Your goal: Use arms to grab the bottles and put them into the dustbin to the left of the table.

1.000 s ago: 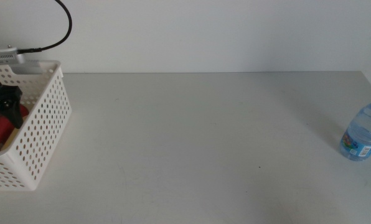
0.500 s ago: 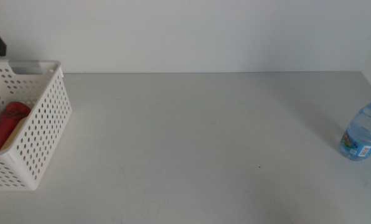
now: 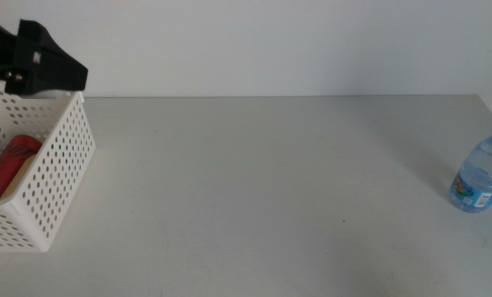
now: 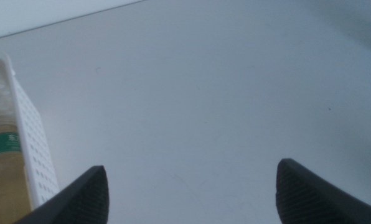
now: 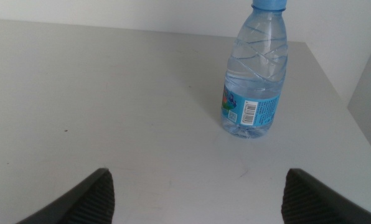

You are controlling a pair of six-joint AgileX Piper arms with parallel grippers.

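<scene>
The white perforated dustbin (image 3: 52, 177) stands at the table's left end. Inside it lie a red can (image 3: 8, 165) and a yellow tea bottle (image 4: 4, 168). Above the bin's far rim is my left arm (image 3: 44, 66); in its wrist view the left gripper (image 4: 188, 190) is open and empty over bare tabletop beside the bin. A clear water bottle (image 3: 481, 173) with a blue cap and label stands upright near the table's right edge. My right gripper (image 5: 198, 196) is open, empty and a short way in front of that water bottle (image 5: 257, 71).
The light-grey table (image 3: 262, 190) stretches between the bin and the water bottle. A white wall runs behind its far edge. The table's right edge lies just beyond the water bottle.
The left gripper has risen out of the dustbin, leaving the red can lying inside, and the arm now hangs above the bin's far rim. The water bottle has not moved.
</scene>
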